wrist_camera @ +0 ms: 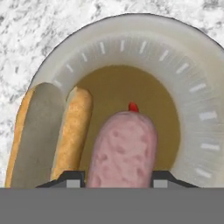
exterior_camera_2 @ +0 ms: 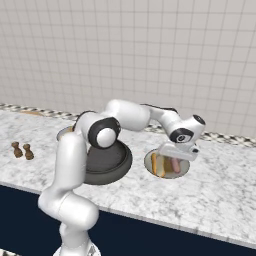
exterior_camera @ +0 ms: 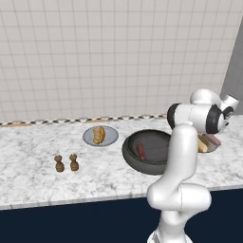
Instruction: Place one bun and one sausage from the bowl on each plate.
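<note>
The pink sausage (wrist_camera: 124,148) lies nearest the hand camera, straddled by the gripper (wrist_camera: 118,176), its length running straight away from the fingertips. The jaws sit at its sides and appear to grip it, though contact is hard to confirm.

Taking the dark bowl (exterior_camera: 128,151) as landmark: left of it, a plate (exterior_camera: 89,139) carries a bun (exterior_camera: 98,135), with two brown shakers (exterior_camera: 66,163) on the counter (exterior_camera: 28,161) further left. Inside the bowl one sausage (exterior_camera: 141,152) remains. Right of the bowl, the second plate (wrist_camera: 192,87) holds a bun (wrist_camera: 48,131) lying parallel beside the gripped sausage.
</note>
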You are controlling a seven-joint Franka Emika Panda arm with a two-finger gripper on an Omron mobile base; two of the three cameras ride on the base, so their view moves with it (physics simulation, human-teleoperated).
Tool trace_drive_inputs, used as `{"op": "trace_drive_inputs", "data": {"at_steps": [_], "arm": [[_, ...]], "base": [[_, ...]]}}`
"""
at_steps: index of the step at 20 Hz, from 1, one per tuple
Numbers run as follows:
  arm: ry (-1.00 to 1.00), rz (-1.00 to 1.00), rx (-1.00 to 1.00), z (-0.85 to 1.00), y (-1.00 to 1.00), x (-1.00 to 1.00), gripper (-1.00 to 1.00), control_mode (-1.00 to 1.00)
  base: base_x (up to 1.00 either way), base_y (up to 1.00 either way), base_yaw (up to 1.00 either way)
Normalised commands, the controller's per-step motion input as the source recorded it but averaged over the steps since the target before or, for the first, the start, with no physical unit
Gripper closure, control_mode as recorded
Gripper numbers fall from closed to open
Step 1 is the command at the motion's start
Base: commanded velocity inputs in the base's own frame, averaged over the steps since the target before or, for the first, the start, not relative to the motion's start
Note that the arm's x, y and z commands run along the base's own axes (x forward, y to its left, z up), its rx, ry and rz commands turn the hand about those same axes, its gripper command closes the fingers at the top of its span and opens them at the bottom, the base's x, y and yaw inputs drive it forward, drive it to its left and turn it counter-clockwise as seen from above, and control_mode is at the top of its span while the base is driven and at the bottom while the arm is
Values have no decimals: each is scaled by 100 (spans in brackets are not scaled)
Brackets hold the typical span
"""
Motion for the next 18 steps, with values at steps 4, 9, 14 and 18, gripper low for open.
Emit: {"op": "trace_drive_inputs", "data": {"at_steps": [4,9,14,18], "arm": [[0,10,0,-39,0,28,100,-100],[0,6,0,-33,0,18,100,-100],[-1,2,0,-10,0,0,-100,-100],[-1,0,0,11,5,-15,-100,-100]], "base": [[0,0,0],[0,0,0],[0,0,0],[0,0,0]]}}
